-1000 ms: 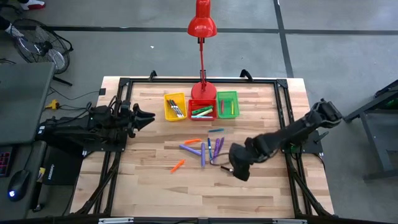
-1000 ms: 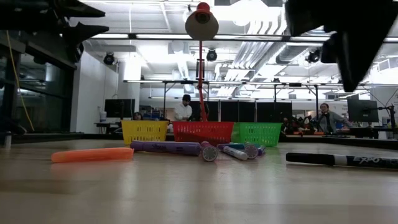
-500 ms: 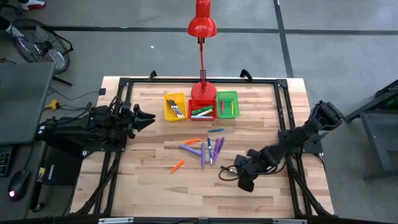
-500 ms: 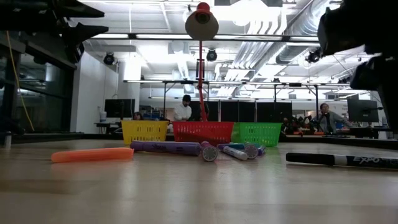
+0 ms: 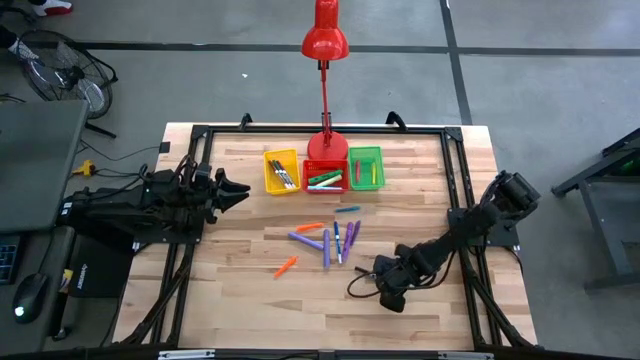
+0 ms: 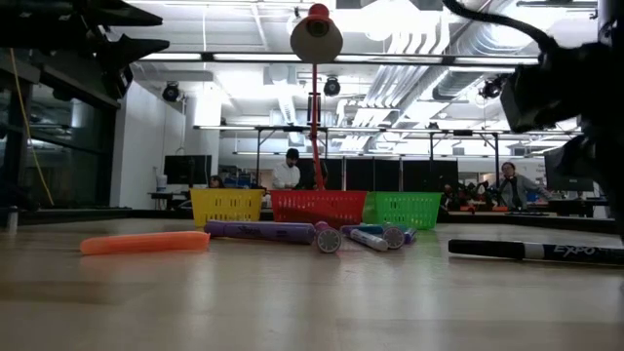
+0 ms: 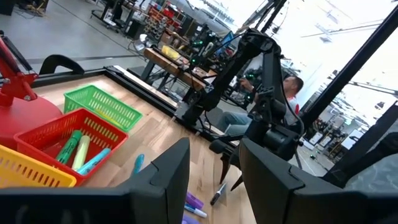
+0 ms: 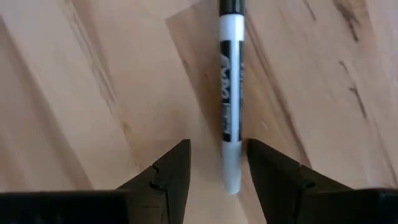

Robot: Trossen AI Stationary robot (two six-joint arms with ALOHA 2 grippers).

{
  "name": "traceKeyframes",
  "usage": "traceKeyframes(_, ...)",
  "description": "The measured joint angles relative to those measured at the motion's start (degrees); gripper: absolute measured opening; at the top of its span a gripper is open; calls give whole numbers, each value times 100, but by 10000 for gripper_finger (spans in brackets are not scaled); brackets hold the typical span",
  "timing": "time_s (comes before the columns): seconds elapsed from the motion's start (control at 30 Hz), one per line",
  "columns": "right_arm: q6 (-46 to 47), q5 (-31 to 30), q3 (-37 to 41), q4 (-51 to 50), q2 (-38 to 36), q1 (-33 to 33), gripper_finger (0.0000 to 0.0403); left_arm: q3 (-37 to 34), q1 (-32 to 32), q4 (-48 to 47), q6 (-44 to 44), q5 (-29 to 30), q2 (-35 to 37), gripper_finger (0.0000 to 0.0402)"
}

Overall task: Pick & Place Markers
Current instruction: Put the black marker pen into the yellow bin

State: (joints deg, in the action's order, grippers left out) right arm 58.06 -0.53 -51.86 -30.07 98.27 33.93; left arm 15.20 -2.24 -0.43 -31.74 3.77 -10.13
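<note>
A black-capped white marker (image 8: 230, 93) lies flat on the wood table, at the near right in the low view (image 6: 531, 251). My right gripper (image 8: 217, 146) points down over it (image 5: 385, 283), open. The marker's free end sits between the two fingers, and I see no touch. More markers (image 5: 330, 240) lie loose mid-table: purple, blue and orange (image 5: 286, 266). My left gripper (image 5: 235, 190) waits open and level at the table's left, holding nothing.
Yellow (image 5: 282, 172), red (image 5: 325, 177) and green (image 5: 365, 167) bins with markers stand in a row at the far middle. The red lamp's base (image 5: 325, 148) is behind them. People sit in the room beyond the table.
My right gripper has come down toward the black marker at the table's near right, still pointing down. It has shifted slightly toward the near edge, and its fingers stay apart. The markers have not moved.
</note>
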Motion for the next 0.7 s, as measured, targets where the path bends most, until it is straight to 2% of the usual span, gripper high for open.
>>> traceKeyframes(0.37, 145, -235, -101, -176, 347, -9, 146, 0, 0, -32, -1, -30, 0, 138)
traceKeyframes(0.7, -410, -474, -80, -327, 348, -20, 89, 2, 0, -377, 28, -33, -2, 138)
